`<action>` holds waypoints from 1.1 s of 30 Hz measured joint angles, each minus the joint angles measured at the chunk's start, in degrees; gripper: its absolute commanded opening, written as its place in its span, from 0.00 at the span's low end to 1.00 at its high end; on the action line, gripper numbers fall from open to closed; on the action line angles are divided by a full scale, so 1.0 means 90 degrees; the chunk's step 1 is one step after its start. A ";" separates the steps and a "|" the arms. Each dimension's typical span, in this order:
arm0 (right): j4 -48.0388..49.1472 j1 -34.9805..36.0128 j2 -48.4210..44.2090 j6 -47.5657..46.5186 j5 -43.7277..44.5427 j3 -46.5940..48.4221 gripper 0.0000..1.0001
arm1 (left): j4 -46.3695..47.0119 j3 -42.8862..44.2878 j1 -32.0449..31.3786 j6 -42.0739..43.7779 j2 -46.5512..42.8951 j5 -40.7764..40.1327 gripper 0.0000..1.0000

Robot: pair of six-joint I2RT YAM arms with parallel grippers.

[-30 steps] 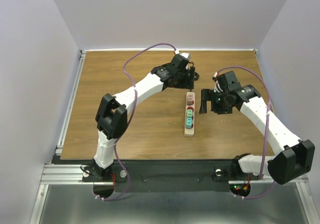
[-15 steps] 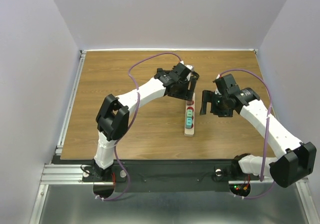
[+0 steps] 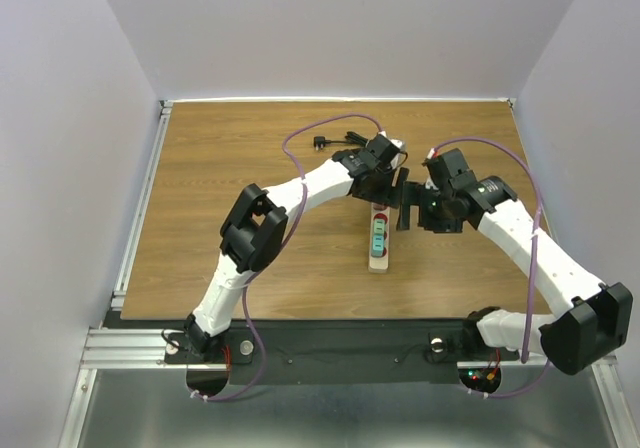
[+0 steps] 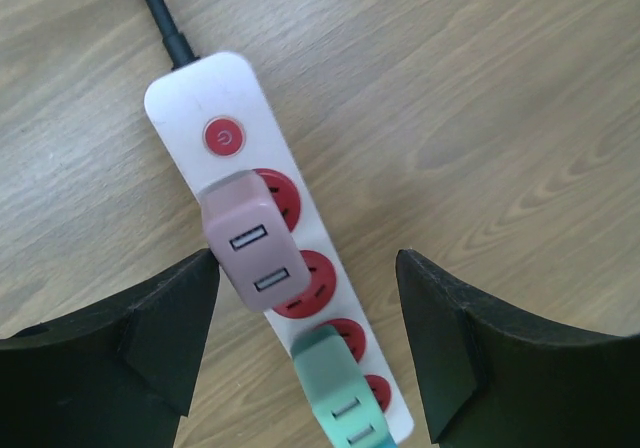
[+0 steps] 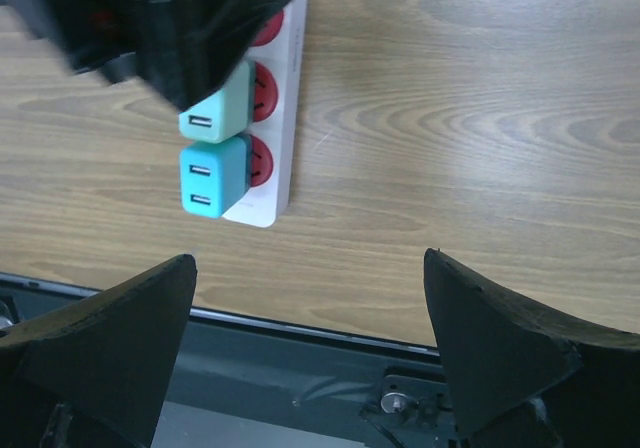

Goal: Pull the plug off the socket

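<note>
The socket is a beige strip lying lengthwise mid-table, with red outlets and a red switch. It holds a pink plug, a light green plug and a blue plug. My left gripper is open and hovers above the strip's far half, one finger on each side, touching nothing. In the top view the left gripper covers the pink plug. My right gripper is open and empty, just right of the strip, seen in the top view.
The strip's black cord runs from its far end toward the back, ending in a loose plug. The table's near edge and a dark metal rail show below the right gripper. The two grippers are close together.
My left gripper has moved right and nearer, from beyond the strip's far end to above its far outlets. My right gripper has barely moved. Both stay open.
</note>
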 measured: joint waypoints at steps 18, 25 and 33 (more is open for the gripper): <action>0.0410 0.2618 0.0741 0.1076 0.0792 0.0049 1.00 | 0.0029 -0.0260 -0.0002 -0.0316 0.0211 -0.0163 0.68; 0.0427 0.2919 0.0658 0.1467 0.1156 -0.0087 1.00 | 0.0151 -0.0260 0.0049 -0.0376 0.0364 -0.0126 0.43; 0.0469 0.2982 -0.0330 0.1591 0.1479 -0.0090 1.00 | 0.0593 -0.0729 0.0066 -0.0498 0.0155 -0.0187 0.30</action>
